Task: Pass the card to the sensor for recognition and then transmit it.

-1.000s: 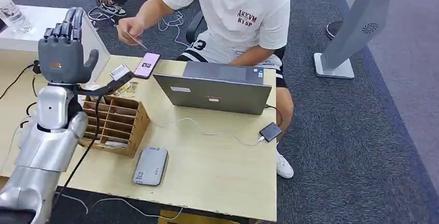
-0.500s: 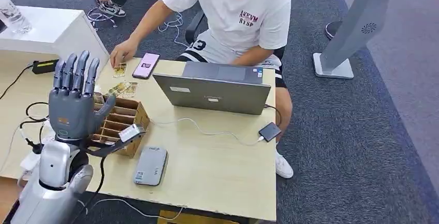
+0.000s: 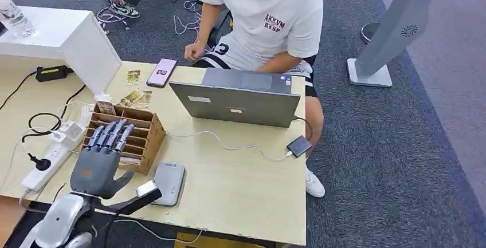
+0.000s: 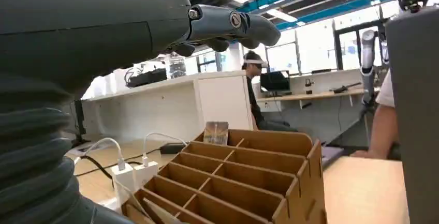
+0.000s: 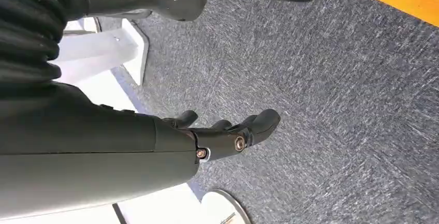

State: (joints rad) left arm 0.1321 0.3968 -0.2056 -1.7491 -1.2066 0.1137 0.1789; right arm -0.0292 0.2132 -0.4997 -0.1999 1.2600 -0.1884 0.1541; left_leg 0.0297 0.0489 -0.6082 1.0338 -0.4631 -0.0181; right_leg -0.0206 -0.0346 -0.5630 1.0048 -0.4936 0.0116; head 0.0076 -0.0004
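I read the wooden table point(image 3: 240, 185) first: it carries everything, with a person in a white shirt point(image 3: 269, 19) seated at its far edge behind an open grey laptop point(image 3: 238, 102). Left of the laptop stands the slotted cardboard organizer point(image 3: 129, 136), one card upright in a back compartment (the left wrist view shows it at point(image 4: 216, 132)). A white power strip point(image 3: 51, 156) lies further left, cables trailing.

My left hand point(image 3: 100, 165) hovers over the near table edge, just in front of the organizer, fingers straight and apart, thumb out, nothing in it. The right hand point(image 5: 228, 131) hangs above grey carpet, fingers loosely curved and apart, holding nothing.

The grey sensor point(image 3: 167, 183) lies flat just right of my left hand, beside the organizer. A pink phone point(image 3: 163, 71) sits at the far edge. Next to it lies one card point(image 3: 132, 77), and more loose cards point(image 3: 136, 98) lie nearer the organizer.
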